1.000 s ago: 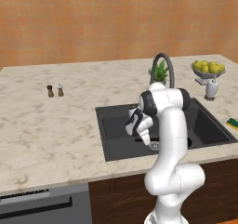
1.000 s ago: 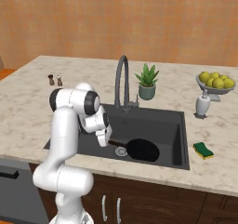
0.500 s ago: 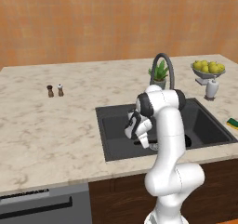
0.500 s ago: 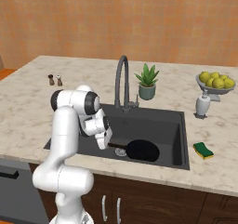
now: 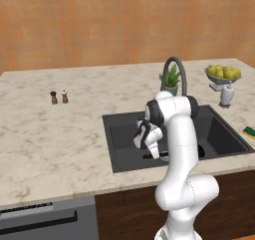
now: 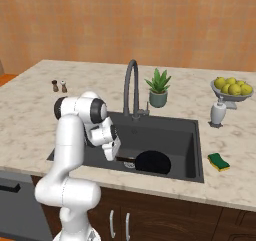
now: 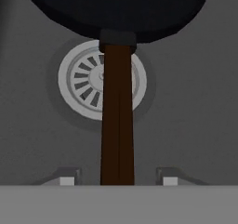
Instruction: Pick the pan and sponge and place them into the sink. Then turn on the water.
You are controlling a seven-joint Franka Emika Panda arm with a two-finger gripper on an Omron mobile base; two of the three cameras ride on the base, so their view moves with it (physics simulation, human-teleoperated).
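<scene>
While the hand view looks straight down the dark brown handle, the gripper (image 7: 118, 180) has its fingers (image 7: 65, 180) spread apart on either side of it, touching nothing. The pan (image 7: 116, 9) lies on the floor of the sink (image 6: 192, 135), its handle crossing the round metal drain (image 7: 83, 81). From the right base view, the pan's black bowl shows beside the lowered hand, and the sponge (image 6: 218, 161) rests on the counter (image 6: 30, 115) right of the basin.
</scene>
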